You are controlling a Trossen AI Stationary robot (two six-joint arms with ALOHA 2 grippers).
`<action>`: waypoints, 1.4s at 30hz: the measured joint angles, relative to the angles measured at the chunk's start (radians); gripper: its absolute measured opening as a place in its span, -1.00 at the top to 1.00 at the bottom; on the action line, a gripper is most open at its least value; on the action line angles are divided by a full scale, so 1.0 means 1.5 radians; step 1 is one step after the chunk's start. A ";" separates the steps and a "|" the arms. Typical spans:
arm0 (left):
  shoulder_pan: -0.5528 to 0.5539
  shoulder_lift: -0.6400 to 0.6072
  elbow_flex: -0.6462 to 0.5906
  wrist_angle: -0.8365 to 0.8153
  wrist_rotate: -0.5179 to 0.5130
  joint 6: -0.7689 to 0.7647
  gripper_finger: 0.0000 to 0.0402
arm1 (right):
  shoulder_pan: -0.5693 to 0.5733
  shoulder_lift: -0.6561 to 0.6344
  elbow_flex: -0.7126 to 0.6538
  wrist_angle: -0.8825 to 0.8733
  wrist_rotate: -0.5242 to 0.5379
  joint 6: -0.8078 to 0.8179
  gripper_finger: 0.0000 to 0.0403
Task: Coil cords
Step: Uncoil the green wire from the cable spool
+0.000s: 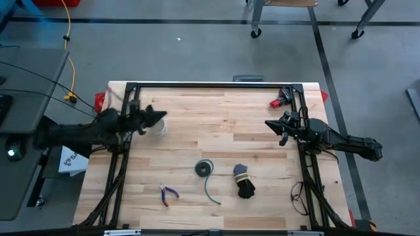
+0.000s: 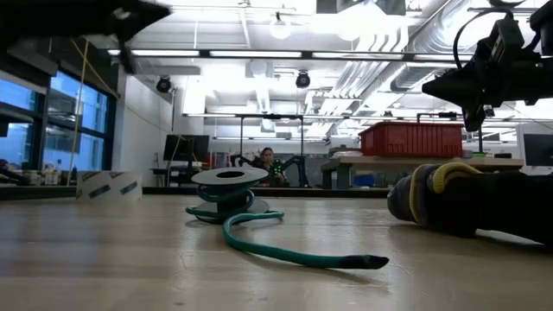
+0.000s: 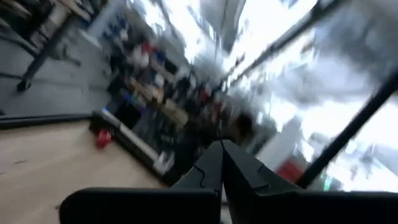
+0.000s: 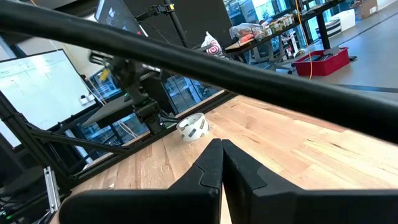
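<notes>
The cord (image 1: 204,168) is a small dark round coil lying flat on the wooden table, near the middle toward the near edge. Its thin green tail (image 1: 211,191) trails on the table toward the near edge. In the low view the coil (image 2: 229,186) and tail (image 2: 294,252) show in front. My left gripper (image 1: 163,117) is shut and empty, raised at the table's left, far from the cord; its fingers (image 3: 211,163) meet. My right gripper (image 1: 268,124) is shut and empty at the table's right, its fingers (image 4: 211,163) together.
A black and grey work glove with a yellow band (image 1: 244,182) lies right of the coil. Pliers with red and blue handles (image 1: 167,194) lie near the front left. A pale ring (image 4: 193,126) sits by the left gripper. A red clamp (image 1: 282,99) is at the far right.
</notes>
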 joint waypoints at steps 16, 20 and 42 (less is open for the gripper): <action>0.007 0.437 0.421 -0.309 0.281 0.013 1.00 | 0.000 0.001 0.000 0.001 0.003 -0.035 1.00; 0.007 0.421 0.420 -0.305 0.224 0.044 1.00 | 0.000 0.001 0.000 0.001 0.004 -0.033 1.00; -0.026 0.347 0.256 -0.304 0.298 0.123 1.00 | 0.010 0.041 0.041 0.216 0.079 0.293 1.00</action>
